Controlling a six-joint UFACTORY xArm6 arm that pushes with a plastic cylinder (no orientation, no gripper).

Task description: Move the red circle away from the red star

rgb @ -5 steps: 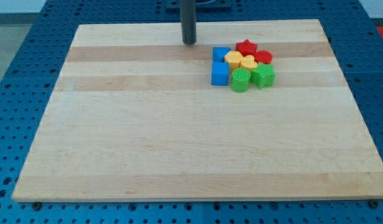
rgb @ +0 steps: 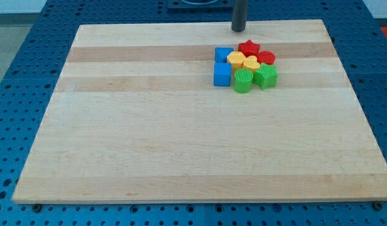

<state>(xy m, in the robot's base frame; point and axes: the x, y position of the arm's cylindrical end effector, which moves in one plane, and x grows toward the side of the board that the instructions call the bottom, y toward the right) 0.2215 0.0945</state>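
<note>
Tip (rgb: 238,29) shifted right along far counter (rgb: 149,138) edge, now just beyond red star (rgb: 249,47). Red circle (rgb: 266,58) touches star's right-near side. You see no jaws; end effector is bare rod.

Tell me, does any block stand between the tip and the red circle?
Yes. My tip is at the view's top, above the cluster. The red star lies between it and the red circle, which touches the star.

Bright, even overhead light, sharp focus, faint shadows only, no glare.
</note>
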